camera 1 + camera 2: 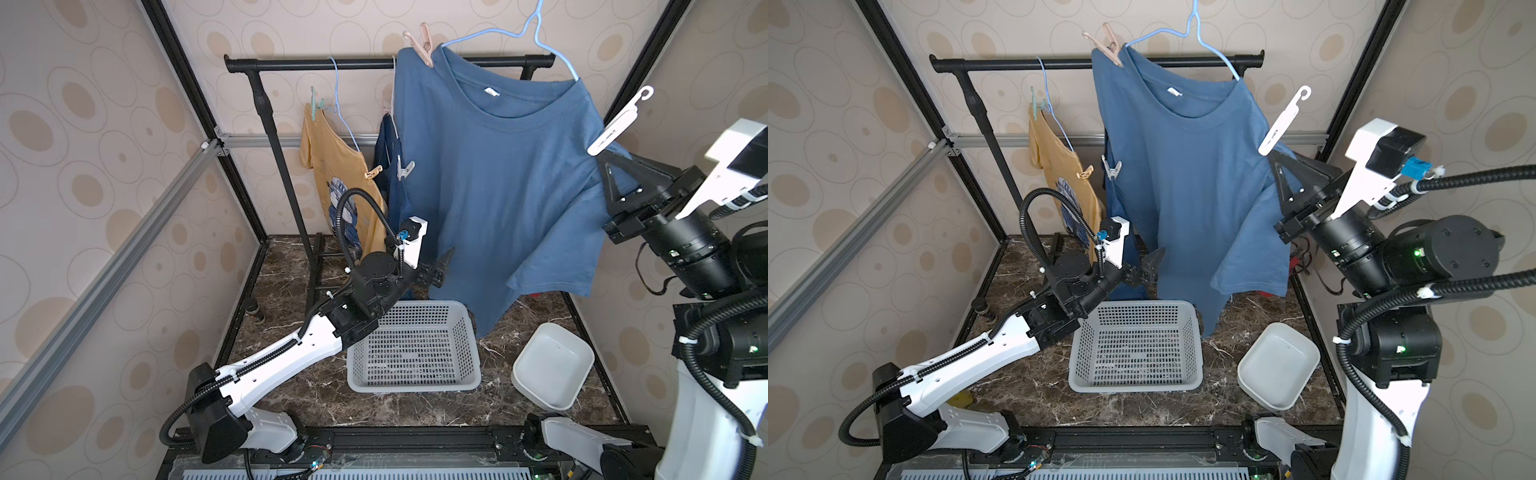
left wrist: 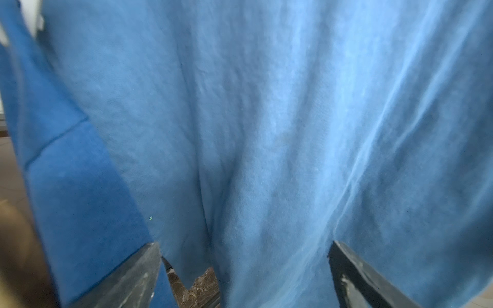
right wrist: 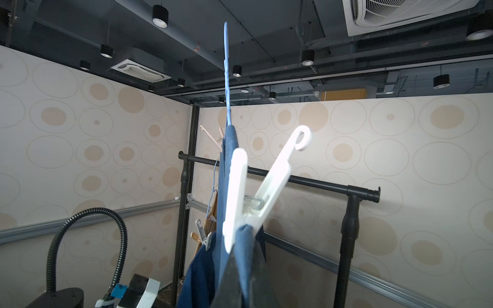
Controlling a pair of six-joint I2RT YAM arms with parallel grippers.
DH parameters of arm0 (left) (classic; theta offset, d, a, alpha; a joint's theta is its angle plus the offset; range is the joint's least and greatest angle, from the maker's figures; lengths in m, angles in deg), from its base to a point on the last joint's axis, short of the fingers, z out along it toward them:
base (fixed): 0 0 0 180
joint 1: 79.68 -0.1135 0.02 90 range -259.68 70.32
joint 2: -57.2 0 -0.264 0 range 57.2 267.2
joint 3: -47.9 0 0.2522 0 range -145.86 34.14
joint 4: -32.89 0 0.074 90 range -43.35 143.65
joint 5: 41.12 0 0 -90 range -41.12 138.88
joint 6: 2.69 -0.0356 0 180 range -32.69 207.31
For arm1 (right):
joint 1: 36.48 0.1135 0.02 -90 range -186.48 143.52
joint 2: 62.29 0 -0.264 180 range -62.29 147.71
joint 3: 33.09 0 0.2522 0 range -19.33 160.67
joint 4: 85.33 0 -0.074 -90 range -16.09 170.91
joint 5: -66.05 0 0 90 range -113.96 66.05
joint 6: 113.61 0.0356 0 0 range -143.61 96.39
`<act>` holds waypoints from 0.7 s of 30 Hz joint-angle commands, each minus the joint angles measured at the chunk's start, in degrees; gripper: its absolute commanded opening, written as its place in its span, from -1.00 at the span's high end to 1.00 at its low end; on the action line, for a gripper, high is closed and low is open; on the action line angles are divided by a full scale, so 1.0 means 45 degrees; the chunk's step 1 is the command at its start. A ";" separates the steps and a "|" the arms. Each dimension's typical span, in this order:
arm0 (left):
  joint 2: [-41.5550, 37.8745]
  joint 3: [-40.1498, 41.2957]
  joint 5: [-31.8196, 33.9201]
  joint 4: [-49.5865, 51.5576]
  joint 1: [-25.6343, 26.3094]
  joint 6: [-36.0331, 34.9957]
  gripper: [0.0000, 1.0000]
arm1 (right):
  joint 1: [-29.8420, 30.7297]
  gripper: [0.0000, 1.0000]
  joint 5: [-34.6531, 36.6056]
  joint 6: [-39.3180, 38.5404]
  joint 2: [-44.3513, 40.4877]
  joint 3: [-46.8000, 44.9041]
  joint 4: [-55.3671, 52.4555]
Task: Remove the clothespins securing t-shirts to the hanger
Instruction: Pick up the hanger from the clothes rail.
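Currently your right gripper (image 1: 602, 160) is pinched together on the blue t-shirt (image 1: 498, 174) at its sleeve, just under the white clothespin (image 1: 619, 120) biting it. Left gripper (image 1: 441, 269) gapes empty beside the shirt's hem. Pin likely light, stiff, springy: squeeze its splayed tails.

left arm (image 1: 291, 357), right arm (image 1: 1370, 415): white shells, black joints | conduit (image 1: 1474, 173): black, ribbed | left tool (image 2: 245, 243): black

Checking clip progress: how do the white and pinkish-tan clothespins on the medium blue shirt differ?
Colour: white clothespin against pinkish-tan clothespin. The white one is held at the right gripper's shut jaws, beyond the hanger's end; the pinkish-tan one sits untouched on the opposite shoulder. Both pinch the medium blue shirt.
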 commanded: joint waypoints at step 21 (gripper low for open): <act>-0.3409 0.2214 0.1402 0.1450 -0.0421 -0.0317 -0.98 | 0.0034 1.00 -0.1822 0.4962 -0.0765 -0.2013 0.5196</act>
